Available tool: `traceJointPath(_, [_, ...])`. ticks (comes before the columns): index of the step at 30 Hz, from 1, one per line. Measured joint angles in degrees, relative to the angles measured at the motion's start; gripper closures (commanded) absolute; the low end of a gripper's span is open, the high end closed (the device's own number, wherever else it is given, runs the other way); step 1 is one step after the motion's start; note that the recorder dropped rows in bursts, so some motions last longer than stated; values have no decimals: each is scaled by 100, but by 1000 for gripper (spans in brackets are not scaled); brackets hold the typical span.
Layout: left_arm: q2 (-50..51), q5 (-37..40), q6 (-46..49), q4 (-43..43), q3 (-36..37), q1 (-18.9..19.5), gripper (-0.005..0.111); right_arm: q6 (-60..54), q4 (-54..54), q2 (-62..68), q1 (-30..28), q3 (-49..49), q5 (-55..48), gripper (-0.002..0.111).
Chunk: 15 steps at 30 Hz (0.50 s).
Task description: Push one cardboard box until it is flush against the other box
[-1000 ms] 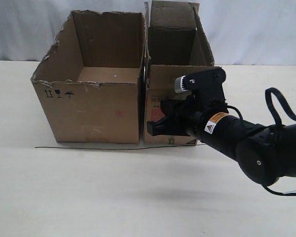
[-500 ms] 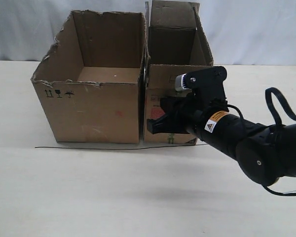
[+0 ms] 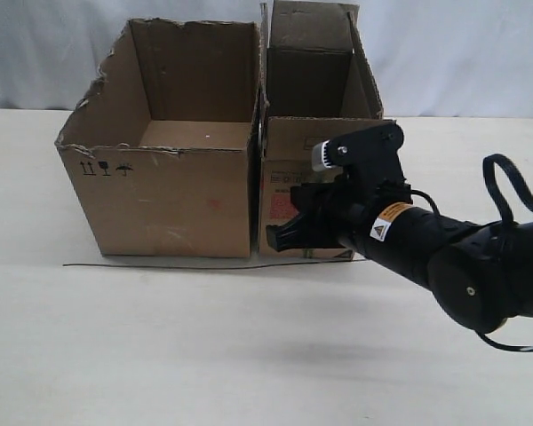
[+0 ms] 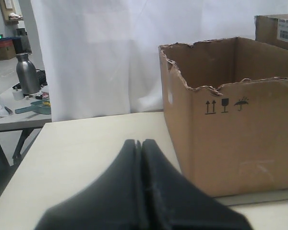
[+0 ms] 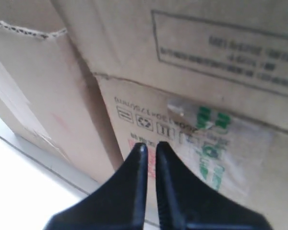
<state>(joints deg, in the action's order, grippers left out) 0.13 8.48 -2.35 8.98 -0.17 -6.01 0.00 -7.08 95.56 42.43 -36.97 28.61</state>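
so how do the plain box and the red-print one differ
The plain box is wider and squarer; the red-print carton is narrower and taller. The plain box has a ragged, torn rim; the red-print carton has straight-edged flaps. The plain box's print is small black symbols; the red-print carton adds red and green marks. Both are brown, open-topped and side by side.

The narrow brown carton (image 3: 289, 146), open-topped with flaps raised, red print and green tape on its near end, stands upright close beside the wide plain box (image 3: 169, 200). That box is open with a torn rim, and only a thin dark seam shows between the 2.
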Motion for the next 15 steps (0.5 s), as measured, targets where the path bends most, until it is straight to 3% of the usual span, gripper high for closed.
traceJointPath(7, [0, 0, 0, 0, 0, 0, 107, 0, 0, -88, 0, 0, -119, 103])
traceJointPath(14, [0, 0, 0, 0, 0, 0, 107, 0, 0, -1107, 39, 214, -1404, 103])
traceJointPath(15, [0, 0, 0, 0, 0, 0, 107, 0, 0, -1632, 165, 367, -1979, 103])
